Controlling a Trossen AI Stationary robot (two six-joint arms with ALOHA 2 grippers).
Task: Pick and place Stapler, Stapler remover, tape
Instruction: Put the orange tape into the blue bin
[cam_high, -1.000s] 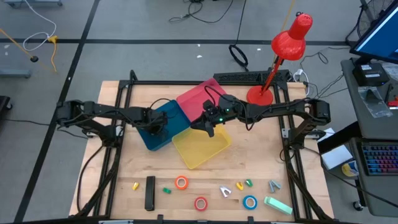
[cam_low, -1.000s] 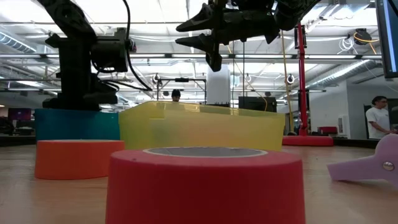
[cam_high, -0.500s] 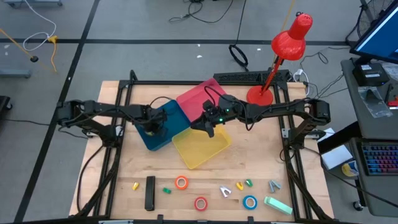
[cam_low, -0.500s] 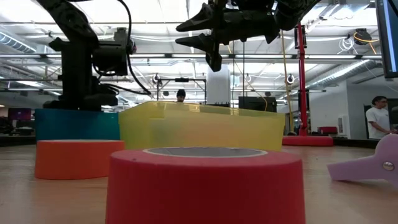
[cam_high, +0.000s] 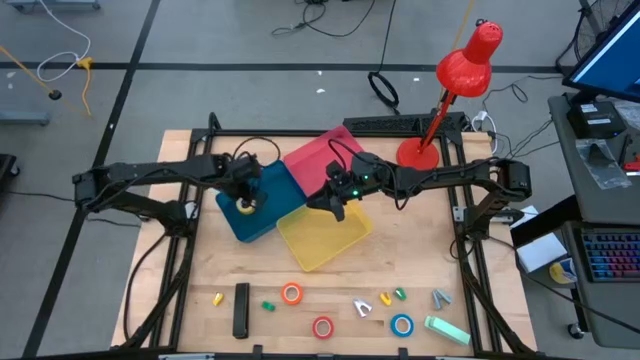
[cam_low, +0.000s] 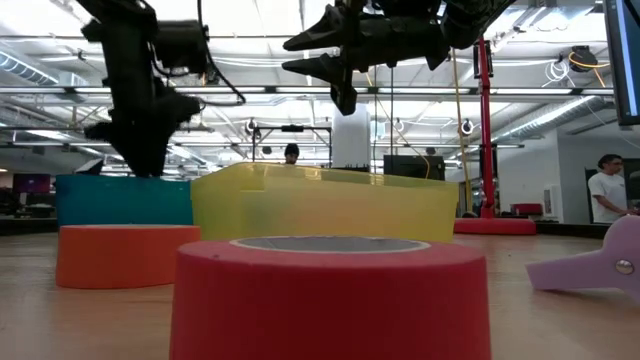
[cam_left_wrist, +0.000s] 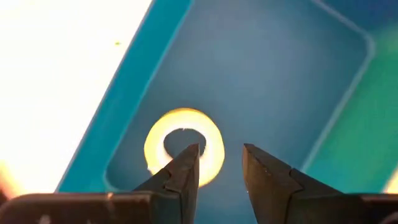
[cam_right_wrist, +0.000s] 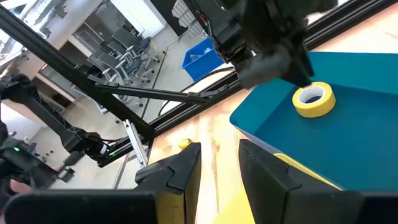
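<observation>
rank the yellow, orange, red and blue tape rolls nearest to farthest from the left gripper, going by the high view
Measured from the left gripper:
1. Yellow tape, right below it inside the blue bin.
2. Orange tape, on the table toward the front edge.
3. Red tape, farther front, near the edge.
4. Blue tape, far off on the right-arm side.

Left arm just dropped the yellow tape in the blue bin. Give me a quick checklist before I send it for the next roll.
1. Yellow tape lying in the blue bin: ok.
2. Left tool open and free of the roll: ok.
3. Left tool lifted above the bin rim: ok.
4. Right tool parked over the yellow bin, away from the left arm: ok.
5. Orange tape, red tape and blue tape unobstructed on the table: ok.
</observation>
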